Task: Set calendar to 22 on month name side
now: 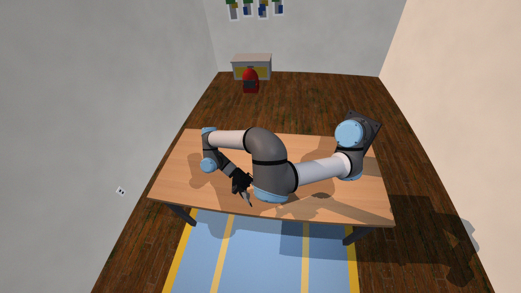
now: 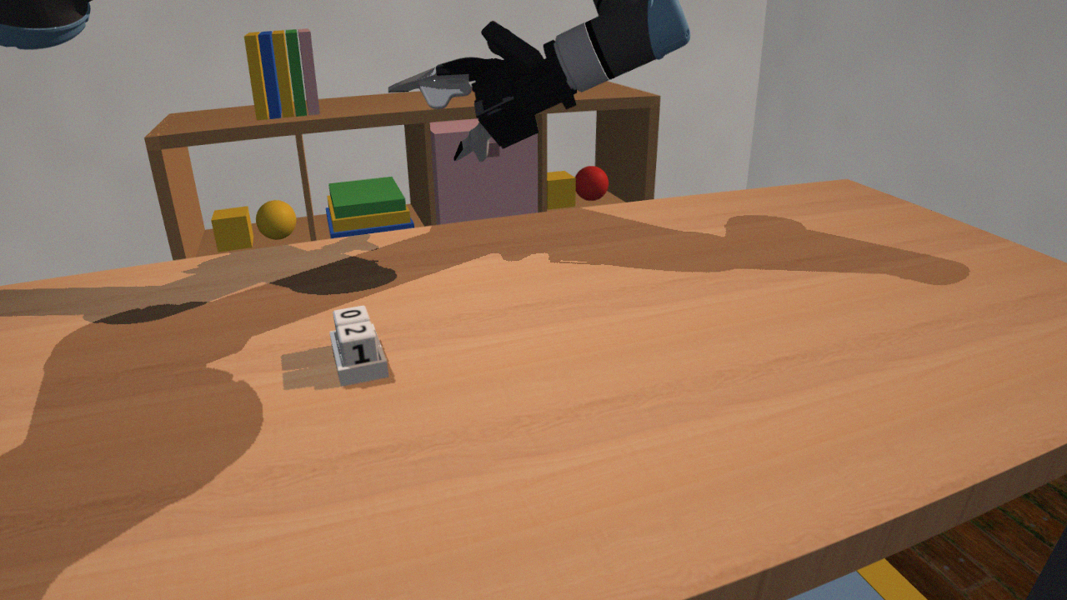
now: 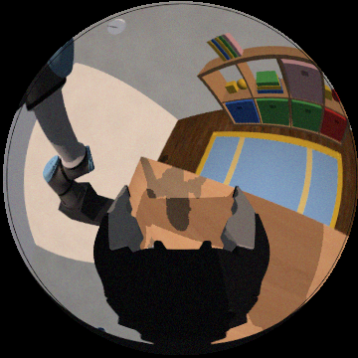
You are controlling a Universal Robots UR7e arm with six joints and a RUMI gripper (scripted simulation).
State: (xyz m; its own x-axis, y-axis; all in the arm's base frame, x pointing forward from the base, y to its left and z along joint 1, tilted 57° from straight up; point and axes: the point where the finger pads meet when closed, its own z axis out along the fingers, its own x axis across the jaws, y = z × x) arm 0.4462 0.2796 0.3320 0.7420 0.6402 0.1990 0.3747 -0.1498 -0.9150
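"While the arm [image 1: 269,160] [image 2: 626,37] [image 3: 57,124] reaches over the table [image 1: 174,174] [image 2: 671,372] [image 3: 278,259], what's the gripper [image 1: 244,196] [image 2: 423,124] [image 3: 181,187] state?"

"Released, max. spread. Nothing btwn the fingers. Wrist view: one fingertip L of frame ctr, one R, wide gap. Exterior view: up in the air, pointing L of frame, well apart from the calendar."

"Calendar loc.?"

"Ext. view: small pale tray [image 2: 363,371] on the table, L of frame ctr. Two white cubes in it, one behind the other as seen from this cam. Top view: can't make it out, arm covers much of the tabletop."

"Digits?"

"Near cube [image 2: 358,349]: black 1 on the face twd the cam, upright; 2 on top, turned sideways. Far cube [image 2: 350,316]: 0 on top, also sideways; its front is hidden by the near one. Month name not legible, so can't tell what that side reads."

"Seating?"

"Both stand in the tray, approx. level. Bottoms hidden by the tray wall, so flat contact n/c."

"Bkgd?"

"Shelf unit [image 2: 350,121] [image 3: 278,51] beyond the table, w/ a row of upright books [image 2: 283,74] [image 3: 226,46] on its top board. Red ball [image 2: 591,182] in a compartment, beside a yellow block [image 2: 560,190]. Blue rug [image 1: 255,254] [image 3: 273,164] w/ yellow stripes on the floor. Arm shadows cross the wood; tray is in the lit part."
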